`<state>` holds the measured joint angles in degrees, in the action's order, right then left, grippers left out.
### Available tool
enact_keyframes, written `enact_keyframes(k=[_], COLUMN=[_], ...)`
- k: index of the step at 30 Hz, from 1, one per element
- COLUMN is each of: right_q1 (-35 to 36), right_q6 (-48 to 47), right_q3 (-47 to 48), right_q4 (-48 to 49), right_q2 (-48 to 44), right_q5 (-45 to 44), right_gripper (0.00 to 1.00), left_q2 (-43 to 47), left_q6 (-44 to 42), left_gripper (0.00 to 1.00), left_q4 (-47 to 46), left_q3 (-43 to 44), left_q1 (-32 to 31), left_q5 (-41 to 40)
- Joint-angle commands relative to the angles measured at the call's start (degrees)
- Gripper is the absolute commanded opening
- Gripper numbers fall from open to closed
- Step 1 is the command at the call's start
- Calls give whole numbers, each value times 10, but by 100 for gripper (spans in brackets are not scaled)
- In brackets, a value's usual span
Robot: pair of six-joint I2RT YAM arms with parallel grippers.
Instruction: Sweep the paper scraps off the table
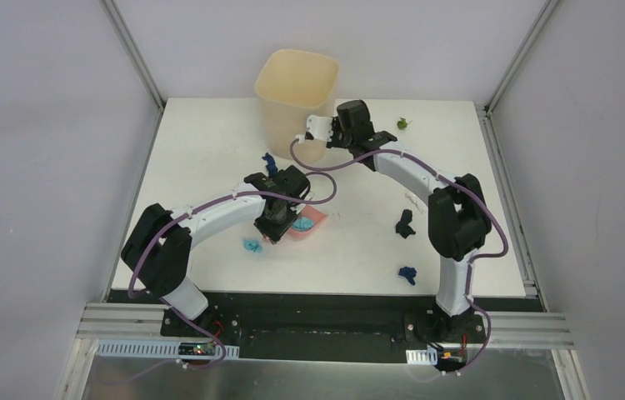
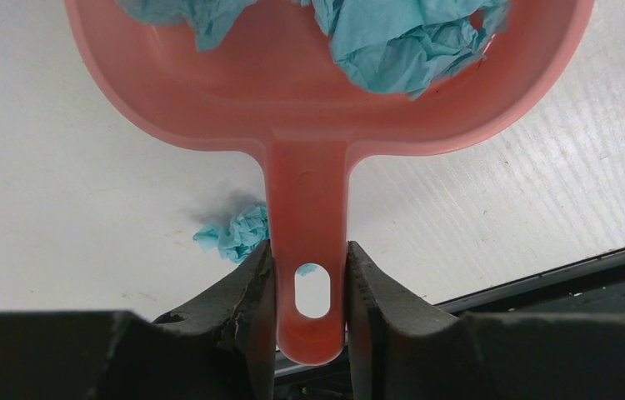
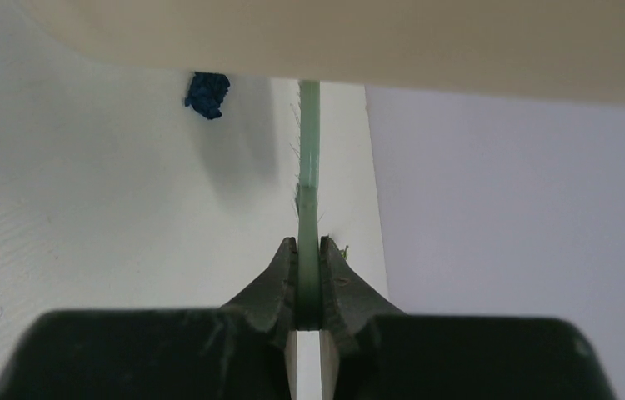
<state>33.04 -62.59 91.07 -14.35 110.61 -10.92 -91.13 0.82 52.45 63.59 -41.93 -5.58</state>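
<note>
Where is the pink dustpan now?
In the top view, the pink dustpan is left of centre over the table, its handle held in the left gripper; teal paper scraps lie in it, and another teal scrap lies just left of it.

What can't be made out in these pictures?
Right wrist view: the brush shows edge-on, its far end hidden by the bin.
Left wrist view: the dustpan has its front cut off by the top edge.
Top view: the green scrap is too small for detail.
</note>
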Motion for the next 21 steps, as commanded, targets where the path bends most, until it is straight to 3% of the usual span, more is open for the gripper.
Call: enact_keyframes(k=[1, 13, 21], right_q1=[11, 29, 64], right_q6=[-72, -69, 121], right_q3=[44, 17, 40], right_q4=[26, -143, -309], right_q2=[27, -9, -86], right_q5=[33, 96, 211], right_gripper=[0, 0, 0], left_q2=[3, -10, -21], left_q6=[8, 7, 5], left_gripper=[0, 0, 0], left_q4=[-9, -5, -3], left_q3=[4, 10, 13], left_q1=[2, 2, 2], left_q5=[6, 9, 12])
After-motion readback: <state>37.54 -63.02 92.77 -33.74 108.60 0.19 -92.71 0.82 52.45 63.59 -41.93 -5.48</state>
